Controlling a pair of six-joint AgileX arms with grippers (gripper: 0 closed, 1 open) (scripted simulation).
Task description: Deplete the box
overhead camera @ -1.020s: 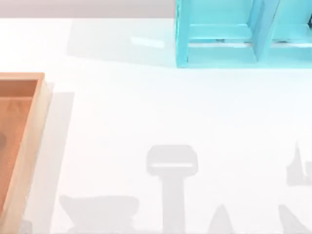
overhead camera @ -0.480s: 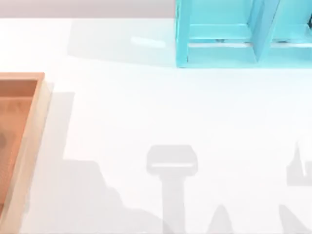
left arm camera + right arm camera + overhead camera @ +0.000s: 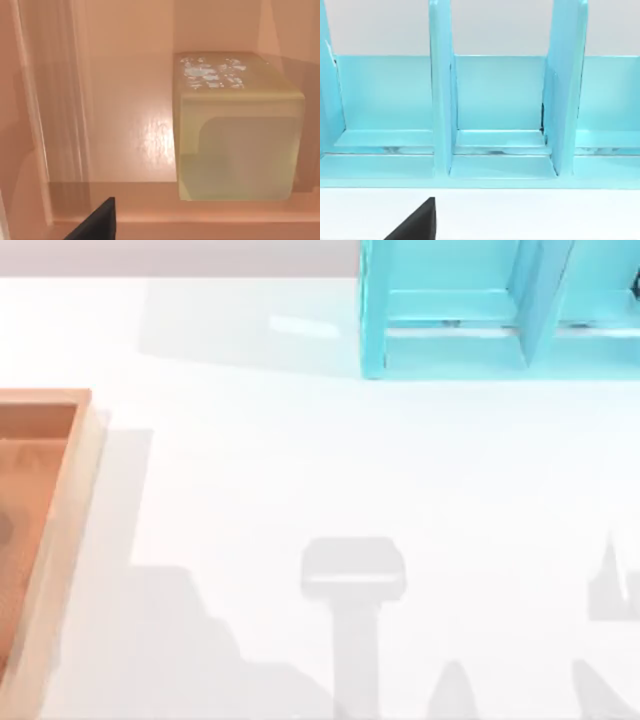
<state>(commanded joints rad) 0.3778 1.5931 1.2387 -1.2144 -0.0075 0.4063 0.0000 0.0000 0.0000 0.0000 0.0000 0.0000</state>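
Spreading across the whole top view is a plain white surface (image 3: 330, 470) marked with grey shadows along its near edge. At the far side, right of centre, stands a cyan shelf unit with upright dividers (image 3: 450, 310); the right wrist view faces its open compartments (image 3: 497, 105) from close by. At the surface's left edge sits the box, a large shallow wooden bin with thick light-tan walls and an orange-brown inside (image 3: 75, 500), cut off by the picture's edge. The left wrist view looks into the box (image 3: 125, 115), where a pale yellowish, translucent cube-shaped block with whitish flecks on its top face (image 3: 237, 130) rests on the floor beside an inner wall. A small dark part of the left gripper (image 3: 97, 225) shows near the block, and a similar dark part of the right gripper (image 3: 417, 222) shows before the shelf; whether either pair of jaws is apart or together cannot be told.
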